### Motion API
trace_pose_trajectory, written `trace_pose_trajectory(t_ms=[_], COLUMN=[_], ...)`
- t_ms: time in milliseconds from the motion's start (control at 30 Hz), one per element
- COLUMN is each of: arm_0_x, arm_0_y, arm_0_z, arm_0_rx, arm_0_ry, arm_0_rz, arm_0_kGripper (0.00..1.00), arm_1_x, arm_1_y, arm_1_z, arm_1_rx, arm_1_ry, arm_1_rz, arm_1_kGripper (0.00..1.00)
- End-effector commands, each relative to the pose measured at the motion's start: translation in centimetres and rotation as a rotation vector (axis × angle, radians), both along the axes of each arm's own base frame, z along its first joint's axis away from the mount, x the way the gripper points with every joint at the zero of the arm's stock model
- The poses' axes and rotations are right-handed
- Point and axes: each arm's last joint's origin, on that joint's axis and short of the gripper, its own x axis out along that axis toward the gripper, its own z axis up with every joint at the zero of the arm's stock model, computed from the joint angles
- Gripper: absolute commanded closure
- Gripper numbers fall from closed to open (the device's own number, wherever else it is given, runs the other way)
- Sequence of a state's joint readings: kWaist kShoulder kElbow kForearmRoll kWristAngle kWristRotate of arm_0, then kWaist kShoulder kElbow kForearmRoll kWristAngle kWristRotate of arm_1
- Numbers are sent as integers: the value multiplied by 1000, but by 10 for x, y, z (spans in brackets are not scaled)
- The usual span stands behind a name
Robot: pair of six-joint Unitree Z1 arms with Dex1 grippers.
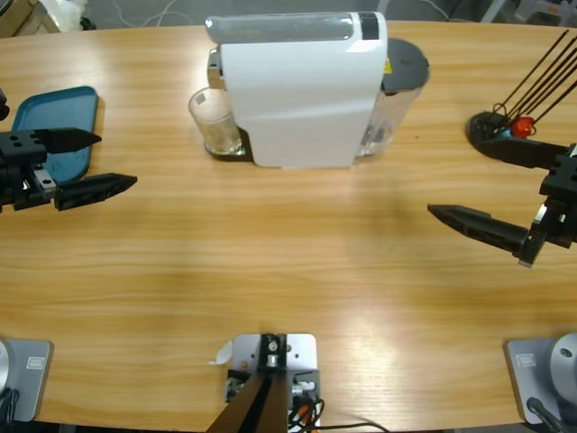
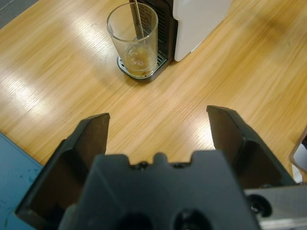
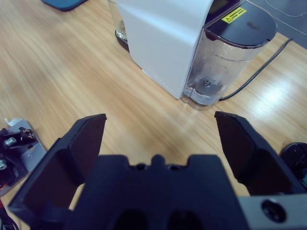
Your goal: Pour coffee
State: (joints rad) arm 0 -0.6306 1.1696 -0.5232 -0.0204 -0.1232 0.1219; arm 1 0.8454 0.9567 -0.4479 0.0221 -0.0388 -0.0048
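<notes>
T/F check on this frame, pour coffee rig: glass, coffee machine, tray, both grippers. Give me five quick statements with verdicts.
1. The glass stands on the drip tray under the coffee machine. True.
2. The left gripper is shut on the glass. False: its jaws are open and well short of the glass.
3. The glass is full to the brim. False: only a little liquid lies at its bottom.
4. The right gripper is open and holds nothing. True.
5. The blue tray lies by the water tank. False: it lies at the table's other end, beside the left gripper.
</notes>
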Motion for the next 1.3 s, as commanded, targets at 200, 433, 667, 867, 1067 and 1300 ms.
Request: trace_pose_trajectory(t_ms=[200,433,667,867,1067,1300], arm_0_x=[0,-1,-2,-2,-8,-22], arm_0_y=[-3,-2,-4,-12,-4,10], arm_0_z=[-14,-14,-18,-25,-17,-3], arm_0_rx=[20,20,36,69,55,7], arm_0_ry=[45,45,56,78,19,-78], arm_0_rz=[-22,-24,-17,-42,2,29], arm_0_kGripper=[115,115,115,119,119,119], arm_1_x=[-1,0,-1,-1,-1,-1], arm_1_y=[1,2,2,1,1,2], arm_1_z=[-12,-12,-12,-12,-12,-12], arm_1_rx=[-25,-29,-28,-25,-24,-27], arm_1_ry=[39,43,42,39,39,41], arm_1_rz=[16,17,17,17,17,17], arm_1_kGripper=[0,0,0,0,0,0])
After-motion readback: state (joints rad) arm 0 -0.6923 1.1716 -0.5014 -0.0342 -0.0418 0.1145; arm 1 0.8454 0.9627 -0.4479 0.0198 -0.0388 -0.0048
